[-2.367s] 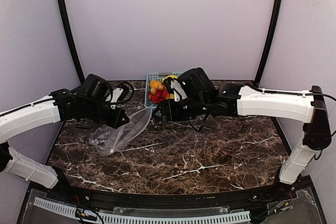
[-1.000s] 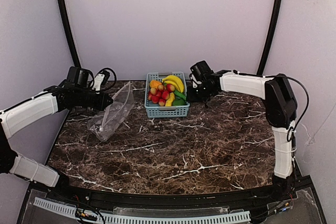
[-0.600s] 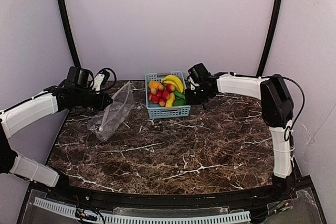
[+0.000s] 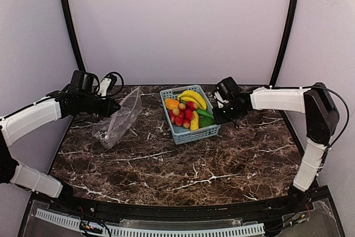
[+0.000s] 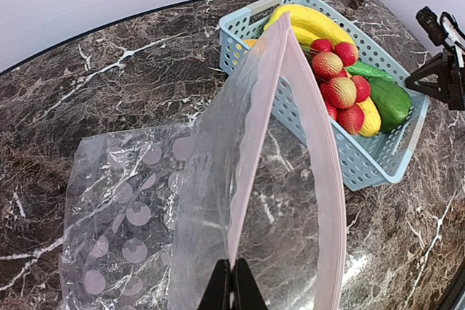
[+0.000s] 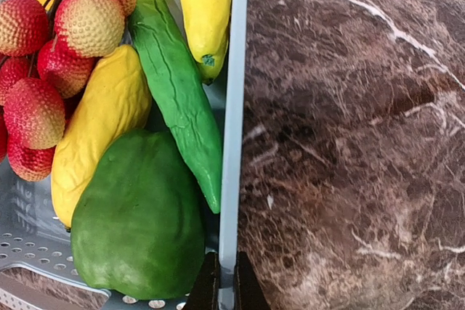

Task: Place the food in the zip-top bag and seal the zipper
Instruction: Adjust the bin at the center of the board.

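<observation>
The clear zip-top bag [image 4: 117,121] with faint dots droops from my left gripper [image 4: 116,105] down to the table at the left. In the left wrist view my left gripper [image 5: 233,284] is shut on one lip of the pinkish zipper [image 5: 254,136], and the other lip bows away, so the mouth gapes. The food [image 4: 188,112] lies in a light-blue lattice basket [image 4: 191,136]: yellow bananas [image 6: 207,5], red round fruits [image 6: 33,110], a green cucumber [image 6: 174,92] and a green pepper [image 6: 138,230]. My right gripper [image 6: 226,284] is shut on the basket's right rim [image 6: 234,107].
The basket [image 5: 378,172] sits skewed at the middle back of the marble table, just right of the bag's mouth. Black cables [image 4: 111,79] loop behind the left arm. Purple walls and black posts close in the back and sides.
My right gripper has shut on the basket rim and pulled the basket rightward and a little nearer, turning it. The left arm and bag have held still.
</observation>
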